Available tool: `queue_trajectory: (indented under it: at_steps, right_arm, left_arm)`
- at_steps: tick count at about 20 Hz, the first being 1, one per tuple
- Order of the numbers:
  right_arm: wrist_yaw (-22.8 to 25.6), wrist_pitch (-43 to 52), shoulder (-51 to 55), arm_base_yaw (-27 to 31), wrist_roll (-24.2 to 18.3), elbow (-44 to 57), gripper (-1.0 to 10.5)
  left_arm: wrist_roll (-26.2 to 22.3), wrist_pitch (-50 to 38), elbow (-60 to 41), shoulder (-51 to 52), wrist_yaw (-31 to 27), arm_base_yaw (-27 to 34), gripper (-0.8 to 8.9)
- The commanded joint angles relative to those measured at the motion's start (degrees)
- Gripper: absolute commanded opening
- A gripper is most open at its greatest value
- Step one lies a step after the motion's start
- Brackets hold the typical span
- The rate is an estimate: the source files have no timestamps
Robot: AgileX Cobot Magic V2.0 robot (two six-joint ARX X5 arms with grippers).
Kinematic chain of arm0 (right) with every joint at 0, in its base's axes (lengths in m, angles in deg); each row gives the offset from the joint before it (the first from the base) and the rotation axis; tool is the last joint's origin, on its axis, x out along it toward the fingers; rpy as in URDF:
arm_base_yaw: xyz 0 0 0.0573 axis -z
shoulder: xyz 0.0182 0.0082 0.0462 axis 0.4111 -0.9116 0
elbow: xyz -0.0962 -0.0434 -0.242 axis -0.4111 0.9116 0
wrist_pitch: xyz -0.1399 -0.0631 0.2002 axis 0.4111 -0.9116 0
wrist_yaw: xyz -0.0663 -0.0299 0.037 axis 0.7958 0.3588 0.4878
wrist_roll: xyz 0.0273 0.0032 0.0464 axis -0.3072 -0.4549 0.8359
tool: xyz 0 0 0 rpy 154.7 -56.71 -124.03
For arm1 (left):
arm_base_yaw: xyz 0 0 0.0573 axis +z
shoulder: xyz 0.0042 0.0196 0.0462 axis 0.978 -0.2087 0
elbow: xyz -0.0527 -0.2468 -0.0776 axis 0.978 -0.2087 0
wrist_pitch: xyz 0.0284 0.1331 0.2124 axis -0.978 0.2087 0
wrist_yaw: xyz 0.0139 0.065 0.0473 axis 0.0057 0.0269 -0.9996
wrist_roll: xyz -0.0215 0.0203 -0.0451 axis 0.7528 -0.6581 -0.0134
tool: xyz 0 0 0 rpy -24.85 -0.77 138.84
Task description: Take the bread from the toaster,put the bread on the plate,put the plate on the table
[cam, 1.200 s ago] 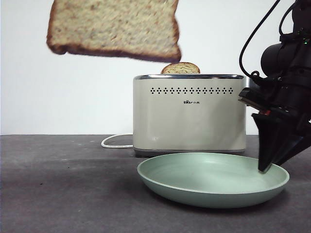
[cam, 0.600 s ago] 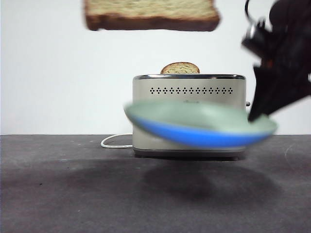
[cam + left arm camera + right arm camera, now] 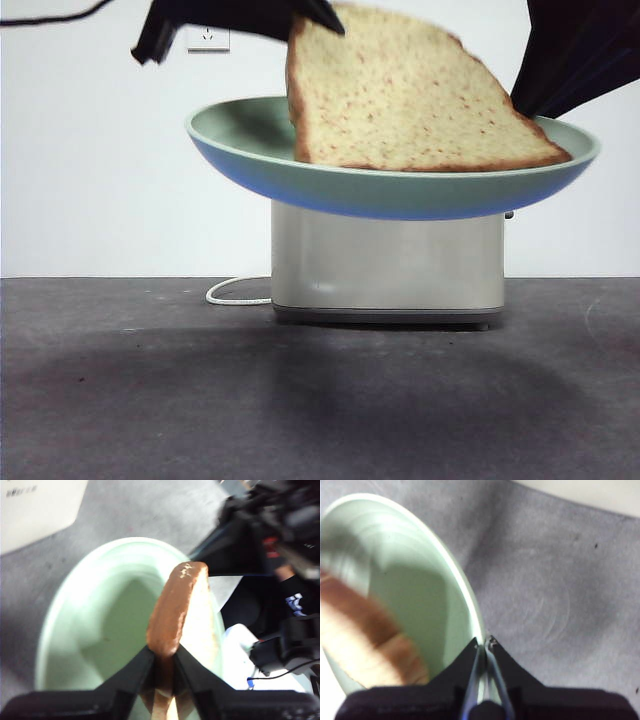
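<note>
The plate [image 3: 400, 195] hangs in the air in front of the toaster [image 3: 390, 265], well above the table [image 3: 150, 400]. My right gripper [image 3: 535, 95] is shut on the plate's rim, as the right wrist view [image 3: 484, 645] shows. The bread [image 3: 400, 100] leans inside the plate with its lower edge on the plate's floor. My left gripper [image 3: 310, 15] is shut on the bread's crust, seen close in the left wrist view [image 3: 162, 657]. The plate [image 3: 100, 610] lies under the bread [image 3: 182, 605]. The right wrist view shows the plate [image 3: 415, 595] and the bread [image 3: 365, 645].
The toaster's top and slots are hidden behind the raised plate. Its white cord [image 3: 235, 292] loops on the table to its left. A white wall stands behind. The plate's shadow falls on the tabletop below it.
The right gripper has lifted the plate from the table to above toaster height. The left gripper has brought the bread down and tilted it into the plate.
</note>
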Motion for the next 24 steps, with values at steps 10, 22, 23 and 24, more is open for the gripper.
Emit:
queue_trajectory:
  at_steps: [10, 22, 23, 24]
  right_arm:
    - [-1.4, 0.3, 0.5, -0.8, 2.1, -0.1, -0.2]
    - [-1.7, 0.0, 0.5, -0.7, 2.2, -0.1, -0.2]
    - [-1.7, 0.0, 0.5, -0.7, 2.2, -0.1, -0.2]
    - [-1.7, 0.0, 0.5, -0.7, 2.2, -0.1, -0.2]
  left_arm:
    - [-0.3, 5.6, -0.3, -1.0, 0.1, -0.1, 4.13]
    - [-3.6, 17.2, 10.2, -0.8, -2.7, 0.0, 4.12]
    - [-3.6, 17.3, 10.4, -0.8, -2.6, 0.0, 4.12]
    - [-3.6, 17.4, 10.9, -0.8, -2.6, 0.1, 4.12]
